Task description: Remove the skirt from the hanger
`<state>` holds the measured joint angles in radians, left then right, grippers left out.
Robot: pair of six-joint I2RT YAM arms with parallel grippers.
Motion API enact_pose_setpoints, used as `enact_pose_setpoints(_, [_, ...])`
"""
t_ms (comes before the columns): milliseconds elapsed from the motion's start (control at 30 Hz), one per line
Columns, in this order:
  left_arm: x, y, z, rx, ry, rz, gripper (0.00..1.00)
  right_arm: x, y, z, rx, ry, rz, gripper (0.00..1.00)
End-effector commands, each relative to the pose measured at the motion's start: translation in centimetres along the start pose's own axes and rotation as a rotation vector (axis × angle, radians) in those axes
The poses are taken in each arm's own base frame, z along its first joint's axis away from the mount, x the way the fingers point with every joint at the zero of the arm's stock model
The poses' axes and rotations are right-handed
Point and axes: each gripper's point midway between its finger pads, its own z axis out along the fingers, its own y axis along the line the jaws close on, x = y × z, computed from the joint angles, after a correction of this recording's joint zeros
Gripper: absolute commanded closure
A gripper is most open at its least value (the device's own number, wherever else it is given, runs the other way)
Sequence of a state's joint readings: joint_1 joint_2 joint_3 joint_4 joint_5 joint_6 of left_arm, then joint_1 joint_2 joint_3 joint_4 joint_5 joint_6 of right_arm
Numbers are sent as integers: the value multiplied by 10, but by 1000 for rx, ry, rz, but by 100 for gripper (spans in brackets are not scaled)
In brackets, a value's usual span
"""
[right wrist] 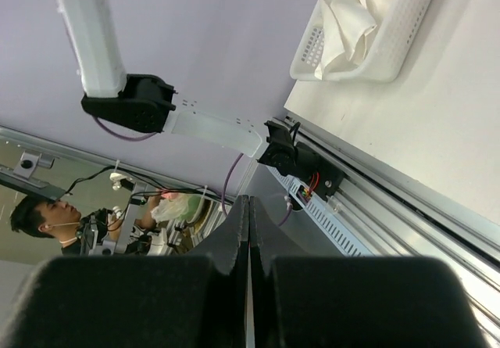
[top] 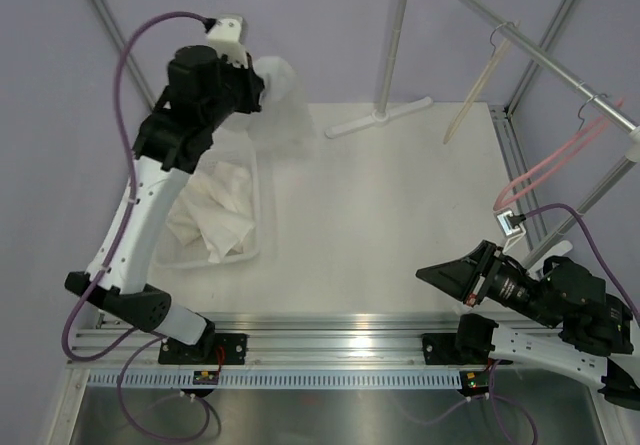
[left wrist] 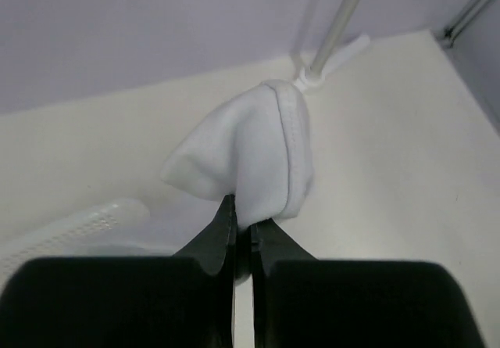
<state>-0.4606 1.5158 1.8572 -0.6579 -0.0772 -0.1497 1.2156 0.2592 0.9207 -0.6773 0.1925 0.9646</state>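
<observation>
- Sitting at the surface's point(top: 400, 215) left, the basket point(top: 256, 237) holds white laundry point(top: 215, 215).
- The skirt point(left wrist: 258, 148) is held raised by its far corner, well apart from the pink hanger point(top: 548, 170).
- Left gripper point(left wrist: 243, 234) clamps its edge: centre over the basket, lower, then release.
- Right gripper point(right wrist: 249, 231): together, empty.

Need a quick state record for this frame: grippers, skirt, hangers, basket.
left gripper: shut on skirt, raised near the basket's far end
right gripper: shut, holding nothing
skirt: white, bunched, pinched at its edge, no hanger on it
hangers: pink hanger and beige hanger, both bare on the rail
basket: white, under the left arm, white cloth inside
</observation>
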Motion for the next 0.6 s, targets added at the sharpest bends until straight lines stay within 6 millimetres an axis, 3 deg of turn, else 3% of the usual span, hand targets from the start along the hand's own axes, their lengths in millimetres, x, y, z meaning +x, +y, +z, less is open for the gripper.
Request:
enact_pose_setpoints(0, [-61,8,-66,28,-132,73,100,1,5,14,-2,4,-17,100])
enact_pose_setpoints(33, [-84,11,-84,24,-200,70,100,2,5,16,3,9,-20,100])
enact_pose_setpoints(100, [-104,29,-101,-34,-267,49,100,4,6,21,3,18,-20,100])
enact_pose_setpoints(233, [-122,60,-138,-145,-374,-17,100,10,5,25,3,38,-15,100])
enact_pose_setpoints(433, [-107,95,-153,-304,-381,-65,100,11,-2,21,6,33,1,100])
enact_pose_setpoints(467, [-111,101,-167,-336,-423,-77,100,10,-1,20,3,29,4,100])
enact_pose_setpoints(500, [-96,107,-159,-356,-394,-82,100,10,-1,19,1,26,5,100])
enact_pose_setpoints(567, [-93,113,-171,-367,-440,-100,100,10,0,18,-2,26,7,100])
